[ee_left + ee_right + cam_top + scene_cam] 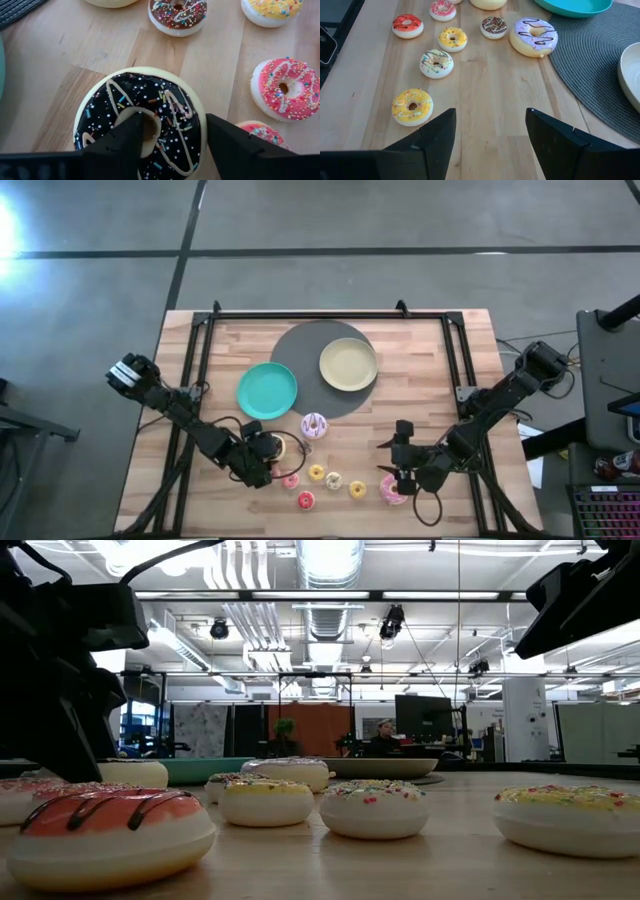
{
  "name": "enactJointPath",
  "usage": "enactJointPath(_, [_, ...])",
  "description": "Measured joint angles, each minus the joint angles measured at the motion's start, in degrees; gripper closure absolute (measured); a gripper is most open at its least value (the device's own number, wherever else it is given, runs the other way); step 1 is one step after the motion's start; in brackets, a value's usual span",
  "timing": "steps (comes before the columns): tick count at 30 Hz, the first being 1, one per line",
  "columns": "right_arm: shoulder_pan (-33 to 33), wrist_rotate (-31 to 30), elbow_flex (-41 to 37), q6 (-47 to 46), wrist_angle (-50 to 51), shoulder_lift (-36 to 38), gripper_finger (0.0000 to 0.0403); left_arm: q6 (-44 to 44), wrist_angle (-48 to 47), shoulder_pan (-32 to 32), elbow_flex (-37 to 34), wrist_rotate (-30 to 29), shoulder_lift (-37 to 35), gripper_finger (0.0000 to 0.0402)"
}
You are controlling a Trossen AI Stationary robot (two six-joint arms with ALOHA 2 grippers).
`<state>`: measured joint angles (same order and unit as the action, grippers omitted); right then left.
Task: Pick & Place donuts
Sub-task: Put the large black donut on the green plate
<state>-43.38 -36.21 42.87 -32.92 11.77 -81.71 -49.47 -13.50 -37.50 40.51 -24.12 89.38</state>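
Observation:
A large brown-iced donut (150, 120) lies flat on the wooden table at the near left, and my left gripper (262, 456) is closing on it. Several small donuts lie flat to its right: pink (289, 89), yellow (452, 39), white (436, 63) and red (407, 26). A large lilac donut (314, 425) lies beside the grey mat. My right gripper (396, 470) hangs open over bare wood, its fingers (437, 135) wide apart, right beside a large pink donut (392, 492). My left gripper has one finger (131, 140) down in the brown donut's hole and the other (225, 145) against the outer rim (200, 115), with the ring's wall between them. The fingers slant down from the table's left. The donut lies flat on the table.
A pale-yellow plate (348, 364) sits on a round grey mat (330, 405) at the table's middle far side, and a teal plate lies mostly on the wood at the mat's left edge. A black frame (200, 340) runs along the table's left, far and right sides. Bare wood lies between the two grippers.

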Motion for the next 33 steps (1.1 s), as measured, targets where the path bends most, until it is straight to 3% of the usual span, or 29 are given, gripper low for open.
enactJointPath(10, [0.0,0.0,0.0,-0.05,-0.04,0.0,0.0174,1.1,0.2,0.0,0.03,-0.36,-0.61,0.0232])
enactJointPath(22, [0.0,0.02,-0.02,-0.05,-0.04,0.0,0.0176,9.95,-2.35,0.2,4.75,-3.45,-3.19,0.0233])
enactJointPath(33, [-0.57,0.04,-0.02,-0.29,-0.17,0.0,0.0177,6.77,-3.18,1.78,4.4,2.23,-1.81,0.023])
